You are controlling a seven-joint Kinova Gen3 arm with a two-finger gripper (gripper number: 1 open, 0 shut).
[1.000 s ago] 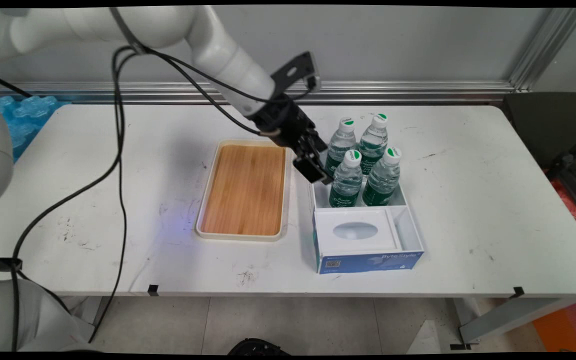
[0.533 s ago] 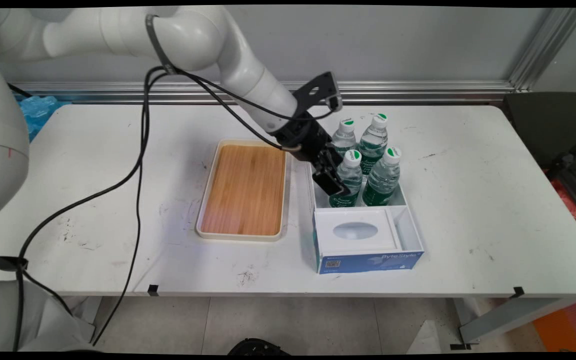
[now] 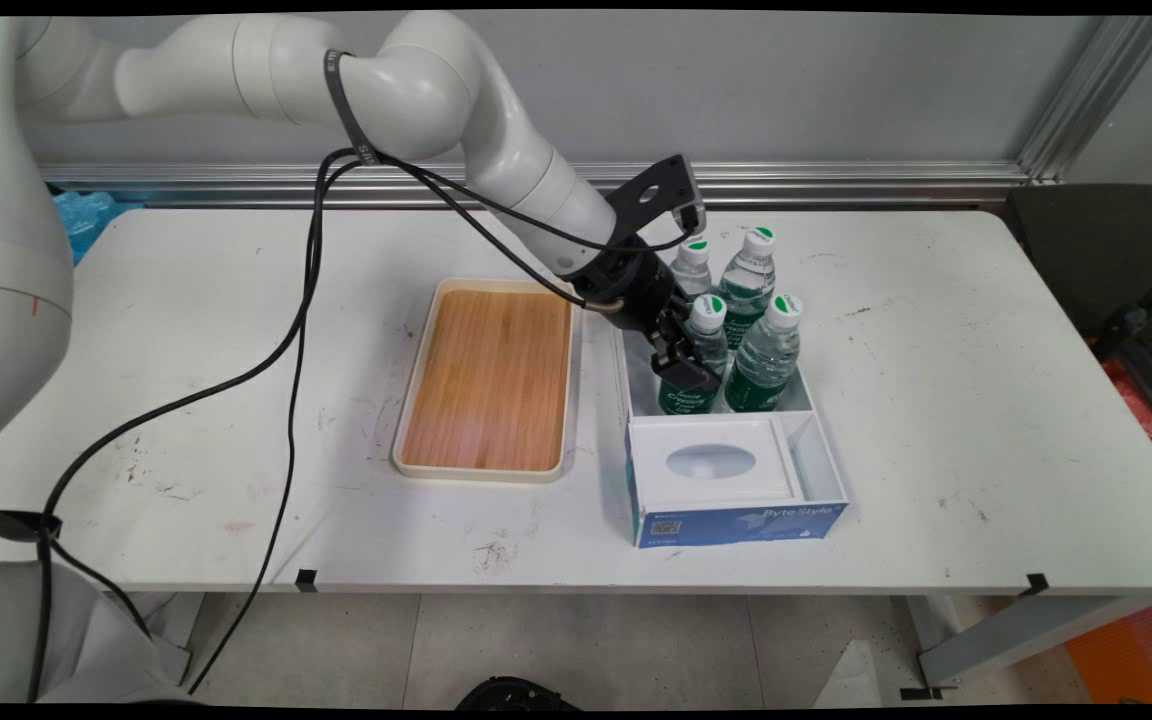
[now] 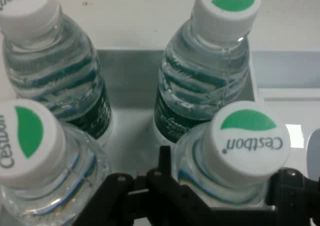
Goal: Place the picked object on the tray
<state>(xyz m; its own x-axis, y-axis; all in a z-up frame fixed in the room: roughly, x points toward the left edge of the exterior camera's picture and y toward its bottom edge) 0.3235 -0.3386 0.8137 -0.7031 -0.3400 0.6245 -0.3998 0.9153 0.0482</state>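
Four clear water bottles with white-and-green caps stand in the rear compartment of a blue-and-white box [image 3: 742,523]. My gripper [image 3: 688,374] reaches down from the upper left onto the front-left bottle [image 3: 707,318]. In the hand view my gripper [image 4: 227,172] is open, with that bottle [image 4: 248,136] standing between the fingers just below its cap. One black finger [image 4: 164,158] sits in the gap between this bottle and the rear-left bottle [image 4: 28,137]. The front-right bottle [image 4: 227,1] and the rear-right bottle [image 4: 25,6] stand beyond.
A white-rimmed tray with a wooden floor [image 3: 489,380] lies just left of the box. The box's front part holds a white insert with an oval opening [image 3: 708,461]. Black cables [image 3: 291,330] hang from the arm over the table's left side.
The gripper has travelled right and down, from beside the box's left wall to around the front-left bottle. The bottles, box and tray have not moved.
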